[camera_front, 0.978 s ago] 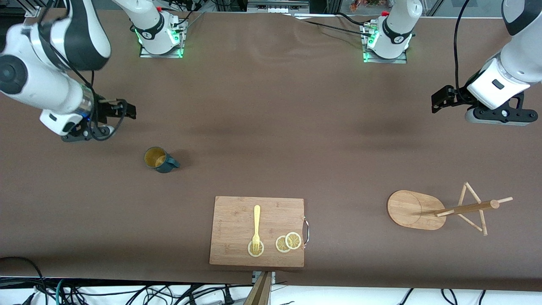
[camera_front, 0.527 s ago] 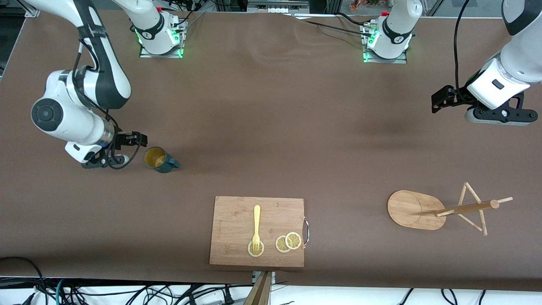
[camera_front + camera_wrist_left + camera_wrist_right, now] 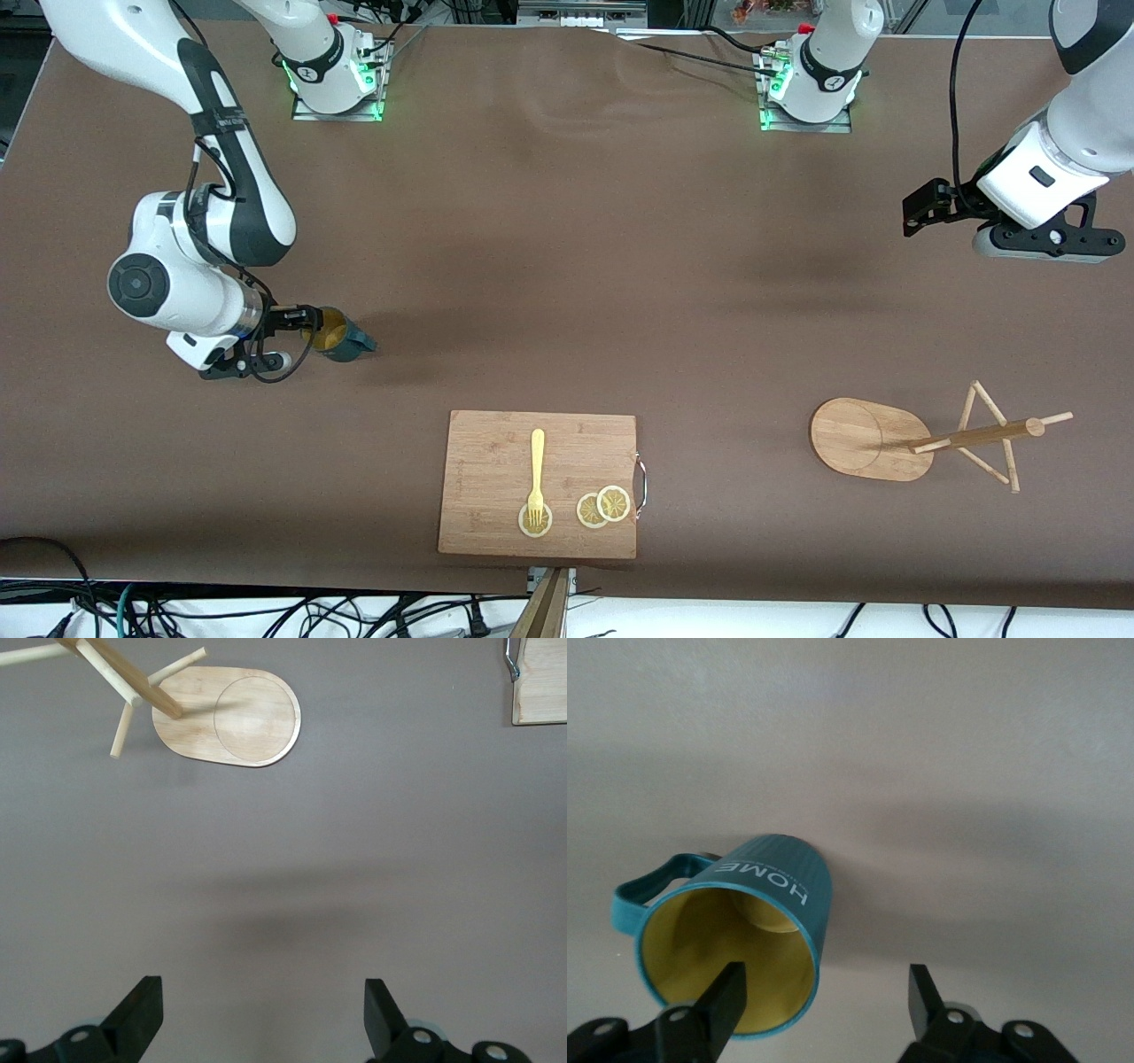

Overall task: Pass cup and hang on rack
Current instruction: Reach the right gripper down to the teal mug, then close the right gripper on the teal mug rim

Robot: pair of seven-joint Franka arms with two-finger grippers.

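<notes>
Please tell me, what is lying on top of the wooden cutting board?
On the cutting board lie a yellow fork and three lemon slices. The fork's tines rest on one slice, hiding part of it; the other two slices overlap slightly.

Sitting on the table (image 3: 567, 266): one cup (image 3: 337, 334) at mid-left of the frame, one board (image 3: 496, 461) at bottom centre carrying one fork (image 3: 537, 474) and three lemon slices (image 3: 613, 503), and one rack (image 3: 921, 438) at lower right.

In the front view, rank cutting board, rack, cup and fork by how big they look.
Largest to smallest:
1. cutting board
2. rack, counting base, post and pegs
3. fork
4. cup, partly covered by the right hand, though close to the fork.
</notes>
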